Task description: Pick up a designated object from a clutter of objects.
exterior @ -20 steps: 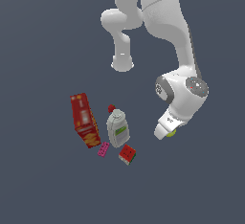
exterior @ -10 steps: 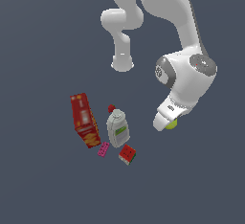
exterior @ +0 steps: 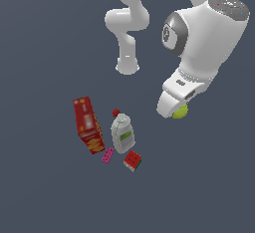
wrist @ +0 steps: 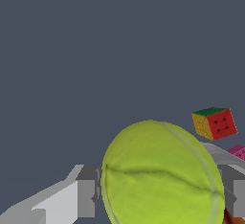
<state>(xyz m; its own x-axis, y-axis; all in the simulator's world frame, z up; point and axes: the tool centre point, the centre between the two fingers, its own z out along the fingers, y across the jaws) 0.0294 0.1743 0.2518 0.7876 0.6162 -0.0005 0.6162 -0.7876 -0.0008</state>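
Note:
The yellow-green ball with curved seam marks fills the wrist view, held between my grey fingers. In the exterior view the ball peeks out under my gripper, which is shut on it and raised above the floor, to the exterior view's right of the clutter. The clutter lies apart: a tall red box, a white bottle with green label, a red-green cube, a tiny pink block and a tiny red piece.
The arm's white base stands behind the clutter. The cube and a bit of the pink block also show in the wrist view beyond the ball. Dark grey floor surrounds everything.
The arm has risen and come closer to the exterior camera, carrying the ball up with it. The clutter has not moved.

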